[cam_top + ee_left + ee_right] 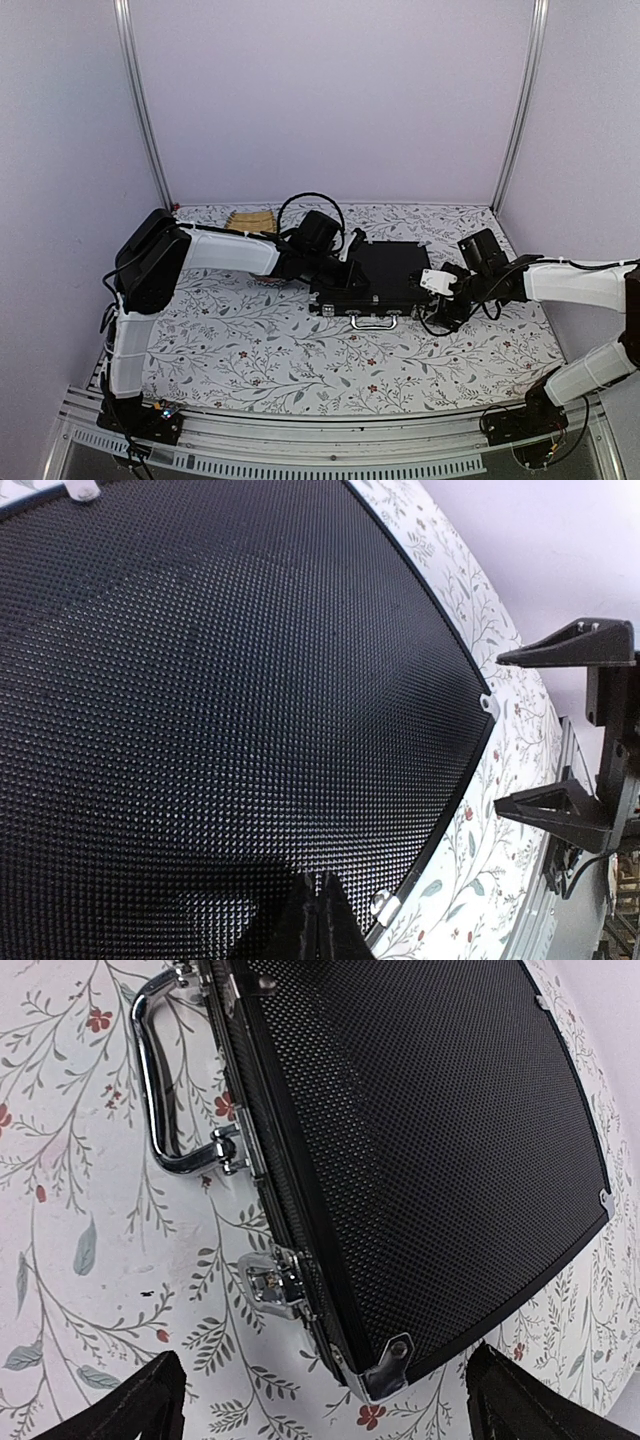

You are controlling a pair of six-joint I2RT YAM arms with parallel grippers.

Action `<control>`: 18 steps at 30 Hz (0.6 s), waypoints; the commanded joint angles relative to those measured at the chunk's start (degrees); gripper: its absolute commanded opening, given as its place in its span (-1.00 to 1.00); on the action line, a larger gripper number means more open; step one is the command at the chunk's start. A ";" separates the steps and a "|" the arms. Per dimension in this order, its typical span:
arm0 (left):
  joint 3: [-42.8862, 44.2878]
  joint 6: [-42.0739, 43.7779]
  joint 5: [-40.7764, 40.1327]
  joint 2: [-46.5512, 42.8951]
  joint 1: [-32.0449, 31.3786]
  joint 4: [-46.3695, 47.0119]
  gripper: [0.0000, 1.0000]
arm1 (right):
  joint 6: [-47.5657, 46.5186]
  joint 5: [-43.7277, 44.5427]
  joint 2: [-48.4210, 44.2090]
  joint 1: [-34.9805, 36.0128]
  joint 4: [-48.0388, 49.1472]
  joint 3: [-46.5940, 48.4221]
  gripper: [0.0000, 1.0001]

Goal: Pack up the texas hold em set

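The black briefcase (385,272) lies flat and closed in the middle of the table, with its silver handle (373,321) toward the near edge. My left gripper (320,920) is shut and empty, its tips resting on the textured lid (220,680). My right gripper (325,1400) is open and hovers at the case's right front corner (385,1370), which lies between its fingers (130,1405). A silver latch (272,1282) and the handle (160,1080) show in the right wrist view. No chips, discs or card decks are in view.
A tan slatted mat (250,219) lies at the back left near the wall. A black cable loop (310,215) arches over the left wrist. Metal frame posts (140,100) stand at the back corners. The floral tablecloth (260,350) covers the table.
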 commanded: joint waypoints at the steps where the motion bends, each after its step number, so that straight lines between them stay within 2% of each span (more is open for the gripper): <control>1: -1.12 0.57 -0.16 1.05 0.25 -2.64 -0.95 | -3.59 3.59 1.49 0.08 8.67 -0.53 0.98; 18: 0.29 0.83 -0.01 2.02 0.45 -3.25 -0.95 | -9.39 5.81 7.36 1.94 15.74 -3.70 0.99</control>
